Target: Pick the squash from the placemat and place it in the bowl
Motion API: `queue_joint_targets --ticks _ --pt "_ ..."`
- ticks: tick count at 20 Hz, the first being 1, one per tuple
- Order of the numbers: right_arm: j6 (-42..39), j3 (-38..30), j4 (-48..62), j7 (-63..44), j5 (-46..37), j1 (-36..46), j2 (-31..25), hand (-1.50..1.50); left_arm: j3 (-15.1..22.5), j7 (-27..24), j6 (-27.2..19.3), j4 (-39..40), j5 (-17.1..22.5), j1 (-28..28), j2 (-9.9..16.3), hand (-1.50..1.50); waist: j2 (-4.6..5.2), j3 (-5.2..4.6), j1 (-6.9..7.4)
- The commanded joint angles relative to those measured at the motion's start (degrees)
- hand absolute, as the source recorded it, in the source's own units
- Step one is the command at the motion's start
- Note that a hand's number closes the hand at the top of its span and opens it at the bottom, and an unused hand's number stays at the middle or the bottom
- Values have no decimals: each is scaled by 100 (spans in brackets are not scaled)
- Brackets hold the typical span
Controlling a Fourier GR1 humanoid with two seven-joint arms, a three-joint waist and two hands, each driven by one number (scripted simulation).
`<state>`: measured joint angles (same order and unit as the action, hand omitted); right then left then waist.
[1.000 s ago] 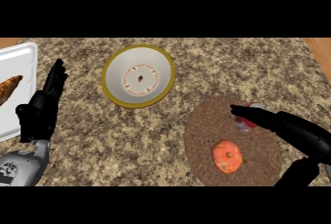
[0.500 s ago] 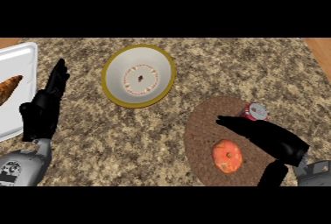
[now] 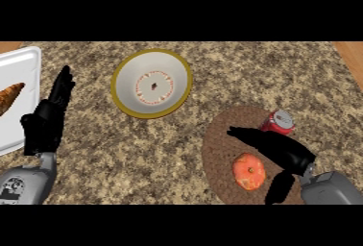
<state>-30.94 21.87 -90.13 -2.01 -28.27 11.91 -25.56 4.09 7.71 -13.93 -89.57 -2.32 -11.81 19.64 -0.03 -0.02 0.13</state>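
— Squash (image 3: 249,171) position?

— On the brown round placemat (image 3: 220,144), toward its near edge, orange and lying free. Nothing holds it.

— Right hand (image 3: 280,148)?

— Over the placemat, just right of the squash and a little beyond it. Fingers are together and point left; the thumb hangs down on the near side (I cannot tell whether it touches the squash).

— Other items on the mat?

— One red can (image 3: 279,122), at the far right edge, just beyond the hand.

— Bowl (image 3: 151,83)?

— White with a yellow rim, on the speckled counter (image 3: 212,72), far left of the placemat and well apart from it.

— Left hand (image 3: 47,120)?

— At the left edge, fingers straight and together, pointing away, resting. Beside it sits a white tray (image 3: 18,72) carrying a brown pastry (image 3: 8,94).
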Motion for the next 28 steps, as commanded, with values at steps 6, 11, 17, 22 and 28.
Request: queue_joint_targets --ticks 6,11,17,22,28 --pt "123 9 648 1008 -896 -90 59 150 -29 533 73 -630 -469 112 -252 0 1 4 -1" --pt "379 -86 1038 1328 -1338 349 446 150 -365 162 290 -77 -353 -104 -365 0 5 3 0" --pt "665 -21 820 1588 -1528 -146 708 150 -470 339 564 -220 -372 -140 -327 0 3 3 -12" --pt "913 1075 574 -777 -1968 305 2483 150 -268 61 502 -159 -457 3 -437 0 23 -23 268" --pt "1328 1538 622 -1822 -1962 814 2535 150 -50 122 608 -215 -440 -171 -550 0 37 -31 691"
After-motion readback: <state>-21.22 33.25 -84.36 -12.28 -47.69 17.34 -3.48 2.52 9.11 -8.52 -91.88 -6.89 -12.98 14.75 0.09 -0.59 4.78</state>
